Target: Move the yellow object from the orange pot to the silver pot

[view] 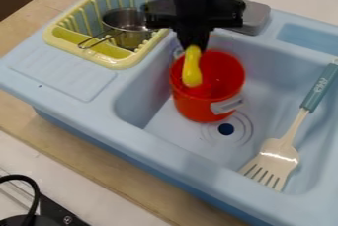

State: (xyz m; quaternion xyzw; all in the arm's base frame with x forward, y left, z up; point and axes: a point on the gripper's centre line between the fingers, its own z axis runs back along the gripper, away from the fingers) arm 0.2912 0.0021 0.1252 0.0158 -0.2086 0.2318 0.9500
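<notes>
A: Cam. view. Gripper (192,47)?
B: Qty 1, blk, upper ctr, above orange pot (198,105).
A: Fingers?
B: Narrow, holding yellow obj. (191,73) by its top end.
A: Obj. posn?
B: Approx. upright, lower end within pot's rim as seen from cam.; contact w/ pot can't tell.
A: Orange pot locn?
B: In lt. blue sink (148,83), beside drain (226,129).
A: Silver pot (129,36)?
B: Qty 1, w/ wire handle, in yellow dish rack (121,64), upper L.
A: Misc.?
B: Slotted spatula (279,155), teal handle, R side of sink, head down. Grey item (256,17) at far edge. Blk cable (34,190), lower L. Wooden table (142,190) under sink unit.
</notes>
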